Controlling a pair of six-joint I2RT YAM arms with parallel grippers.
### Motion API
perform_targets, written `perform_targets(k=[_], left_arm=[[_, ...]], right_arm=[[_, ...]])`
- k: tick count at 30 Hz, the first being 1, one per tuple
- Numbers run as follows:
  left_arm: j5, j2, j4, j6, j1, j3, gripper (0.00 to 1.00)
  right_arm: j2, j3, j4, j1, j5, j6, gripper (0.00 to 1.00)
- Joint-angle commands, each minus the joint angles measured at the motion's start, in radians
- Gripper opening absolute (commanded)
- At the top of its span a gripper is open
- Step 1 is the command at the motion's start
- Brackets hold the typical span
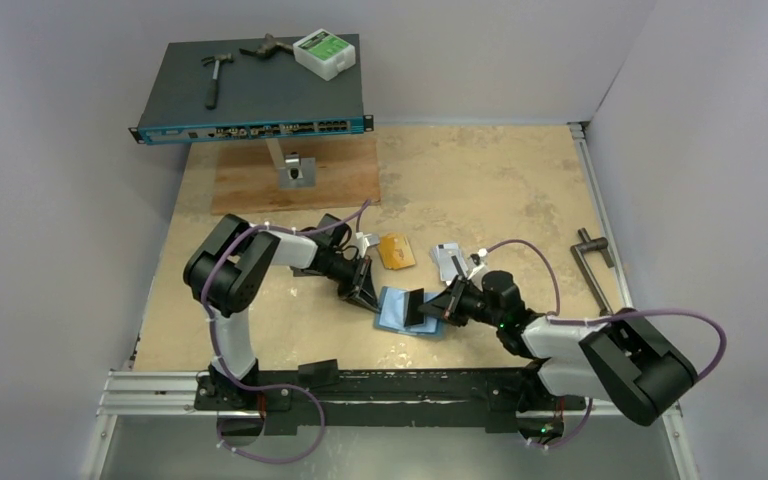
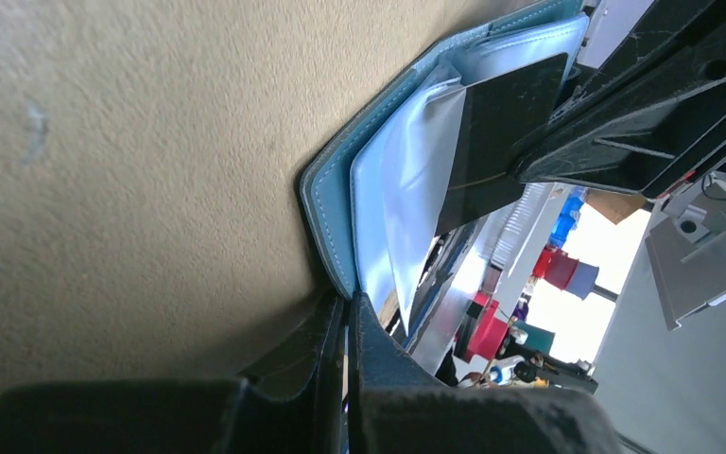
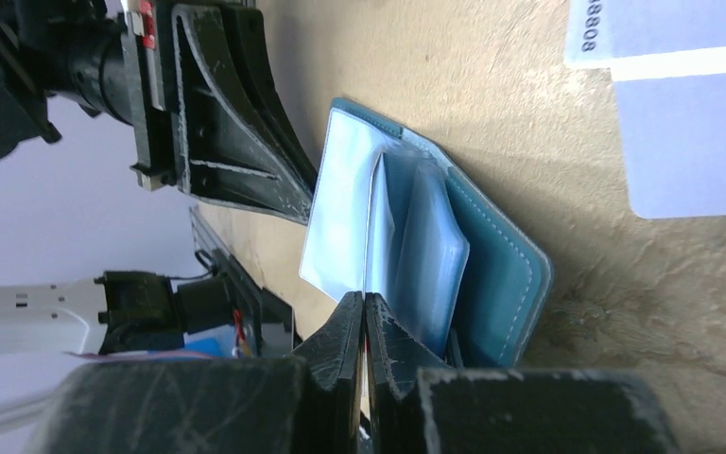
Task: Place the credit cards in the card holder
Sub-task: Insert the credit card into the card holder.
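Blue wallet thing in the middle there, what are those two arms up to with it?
Two robot arms are working on the teal card holder, which lies open on the table. The left arm's fingers are shut on one edge of it. The right arm's fingers are pinched shut on a black card, apparently to put it into the holder. An orange card and a silver-white card lie on the table beyond it, not yet put in.
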Motion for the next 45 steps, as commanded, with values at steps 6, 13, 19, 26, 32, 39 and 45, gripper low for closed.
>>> perform_targets(k=[6,13,19,26,32,39,45], left_arm=[[0.029,-0.009,0.104,-0.056,0.000,-0.019,0.00],[0.023,0.000,0.097,-0.047,-0.001,-0.019,0.00],[0.026,0.004,0.105,-0.051,-0.007,-0.023,0.00],[0.035,0.001,0.115,-0.059,-0.014,-0.025,0.00],[0.042,0.005,0.119,-0.064,-0.017,-0.023,0.00],[0.045,-0.002,0.127,-0.074,-0.018,-0.027,0.00],[0.047,-0.006,0.130,-0.080,-0.021,-0.028,0.00]], right_arm=[[-0.101,0.006,-0.133,-0.004,0.107,-0.017,0.00],[-0.032,-0.028,-0.035,-0.003,0.088,0.003,0.00],[-0.011,-0.046,-0.004,0.002,0.105,0.019,0.00],[-0.041,-0.048,-0.063,0.031,0.186,0.047,0.00],[-0.041,-0.047,-0.077,0.047,0.215,0.060,0.00],[-0.004,-0.044,-0.058,0.061,0.230,0.075,0.00],[-0.010,-0.019,-0.103,0.106,0.297,0.095,0.00]])
